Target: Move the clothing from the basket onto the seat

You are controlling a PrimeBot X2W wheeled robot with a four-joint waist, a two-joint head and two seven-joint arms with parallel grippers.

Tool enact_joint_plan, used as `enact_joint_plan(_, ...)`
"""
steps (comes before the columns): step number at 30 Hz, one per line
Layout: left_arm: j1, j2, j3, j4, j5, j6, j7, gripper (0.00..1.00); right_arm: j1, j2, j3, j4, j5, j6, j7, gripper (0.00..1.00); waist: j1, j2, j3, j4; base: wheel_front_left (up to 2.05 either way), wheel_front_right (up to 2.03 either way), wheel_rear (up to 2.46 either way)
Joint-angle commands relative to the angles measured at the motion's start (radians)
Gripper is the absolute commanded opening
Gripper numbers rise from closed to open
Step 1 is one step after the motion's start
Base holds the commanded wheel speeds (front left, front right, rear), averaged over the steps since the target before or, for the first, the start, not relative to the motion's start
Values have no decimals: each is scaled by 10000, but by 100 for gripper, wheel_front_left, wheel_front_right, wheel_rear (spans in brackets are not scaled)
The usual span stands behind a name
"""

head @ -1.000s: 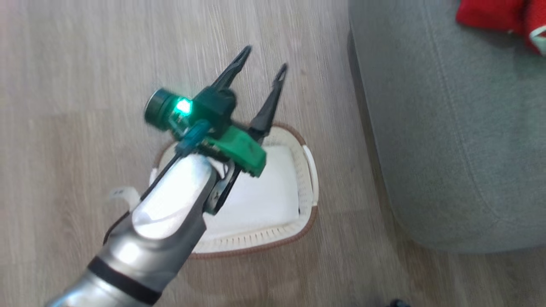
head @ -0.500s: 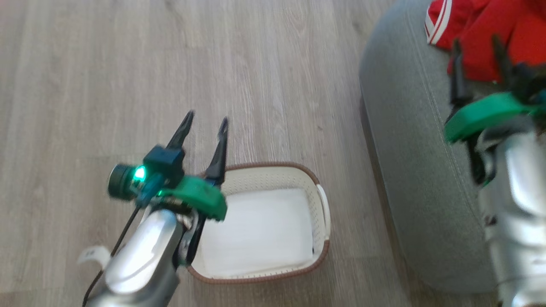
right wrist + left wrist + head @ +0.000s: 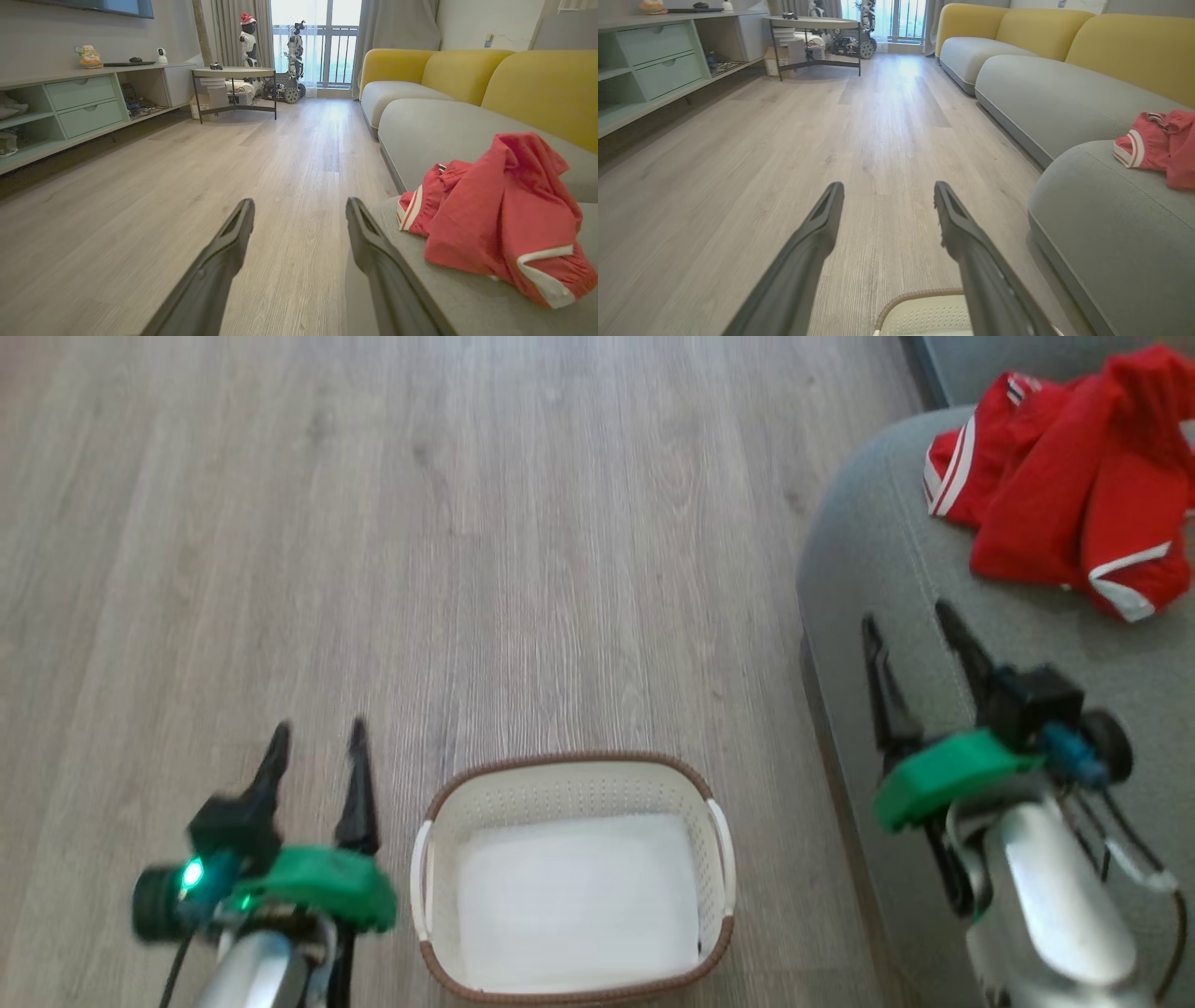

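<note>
Basket [image 3: 571,758] at 6 o'clock in the head view shows a bare white bottom, so it is judged empty. The risk lies in the arms. Right gripper [image 3: 906,616], jaws apart and holding nothing, hangs over the seat [image 3: 840,569] edge with the clothing [image 3: 1055,495] at its 1 o'clock. A forward or sweeping move could snag the cloth and drag it toward the rounded edge and the floor [image 3: 467,523]. Left gripper [image 3: 317,733], jaws likewise apart and holding nothing, sits just beside the basket at its 9 o'clock, where a sideways swing could knock it. The clothing lies wholly on the seat, at 2 o'clock from the basket. It is a crumpled bright red heap, folds standing up, with white stripe trim showing at two hems. No lettering can be made out.
</note>
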Motion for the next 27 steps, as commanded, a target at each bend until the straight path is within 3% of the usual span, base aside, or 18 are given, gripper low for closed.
enact_joint_plan(1, 63, 242, 652, -511, -116, 83, -95, 100, 78, 110, 322, -498, 157, -4, -93, 100, 1, -1, -254, 31, 0, 0, 0)
enact_joint_plan(14, 2064, 36, 1460, -1642, -14, 86, -95, 100, 1806, 118, 750, -1558, 1359, -4, -93, 100, 1, -1, -748, 105, 0, 0, 0)
enact_joint_plan(27, 2323, -186, 1538, -1515, 108, -198, -95, 100, 2380, 119, 606, -1777, 1395, -4, -93, 100, 1, -1, -830, 41, 0, 0, 0)
